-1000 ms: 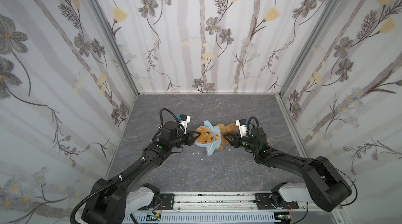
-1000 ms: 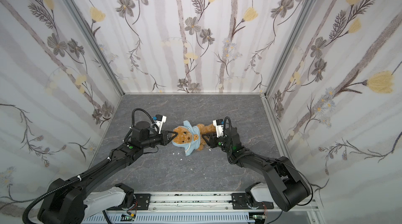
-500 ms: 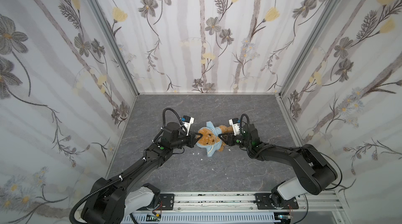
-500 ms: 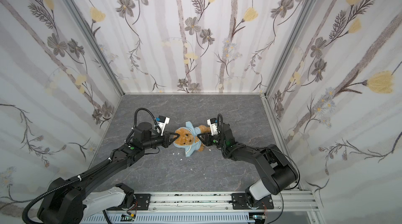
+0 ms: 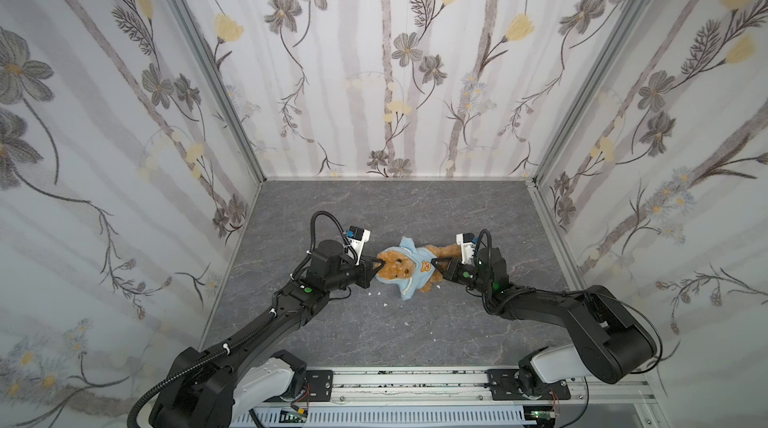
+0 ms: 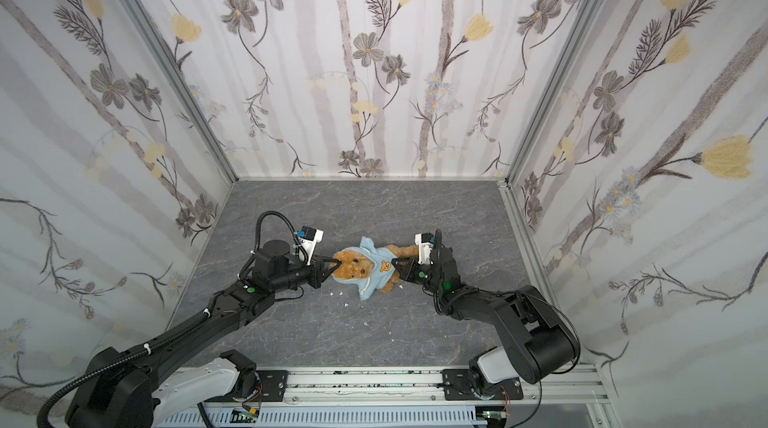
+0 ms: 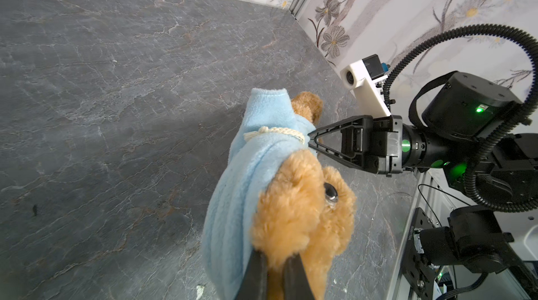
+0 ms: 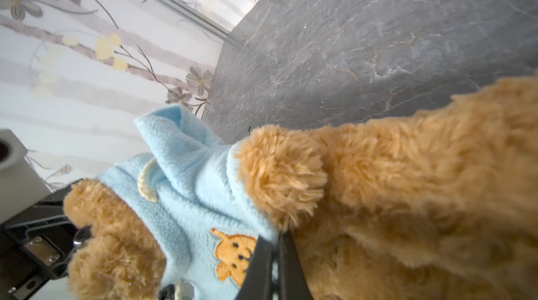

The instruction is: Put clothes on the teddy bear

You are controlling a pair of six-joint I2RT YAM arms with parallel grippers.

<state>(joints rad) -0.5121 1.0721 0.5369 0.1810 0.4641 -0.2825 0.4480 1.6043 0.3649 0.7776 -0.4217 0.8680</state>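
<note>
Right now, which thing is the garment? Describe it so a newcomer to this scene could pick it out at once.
On the grey table, the left pincer and the right pincer meet at a brown bear. The top is the fleece round its body, its hem nipped by the right pincer. It alone is pale blue, with an orange bear-face patch and a cream cord.

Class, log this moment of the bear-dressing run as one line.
left claw: shut on bear head | right claw: shut on hoodie hem | hoodie: on bear, hood up
</note>
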